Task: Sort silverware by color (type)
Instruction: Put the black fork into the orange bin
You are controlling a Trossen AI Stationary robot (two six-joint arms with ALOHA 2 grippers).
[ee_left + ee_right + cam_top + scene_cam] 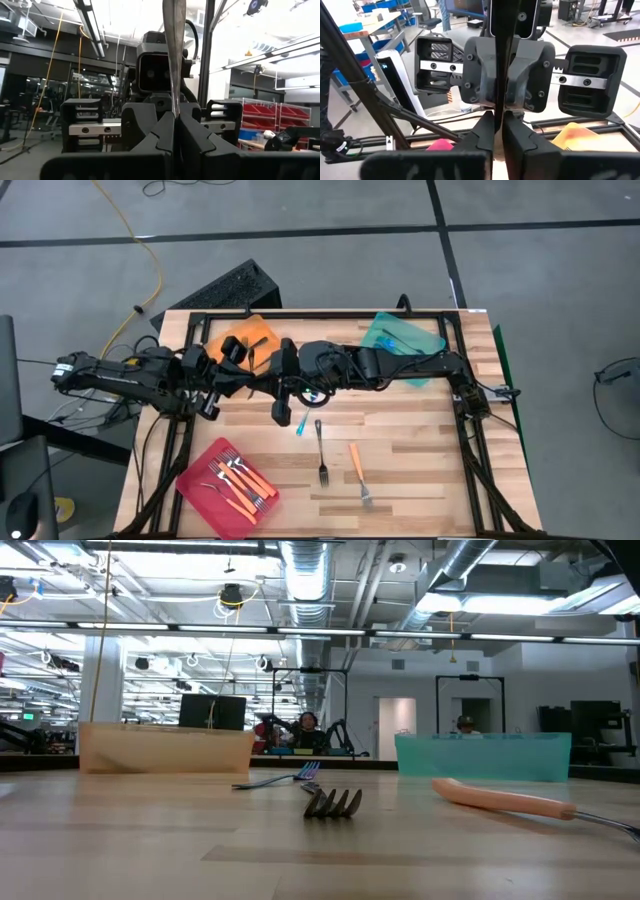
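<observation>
Orange-handled forks [240, 480] fill the pink tray [192, 480] at the tabletop's [420, 450] near left corner. A dark fork [321, 452] and an orange fork [358, 470] lie loose toward the near edge. Above the left part of the tabletop, the left hand [175, 117] and right hand [499, 117] face each other, both clamped on one plain metal fork [174, 45]. Orange tray [262, 330] and teal tray [432, 340] sit at the far edge. If the arms part before one lets go, the fork may twist loose and drop among the unsorted ones.
</observation>
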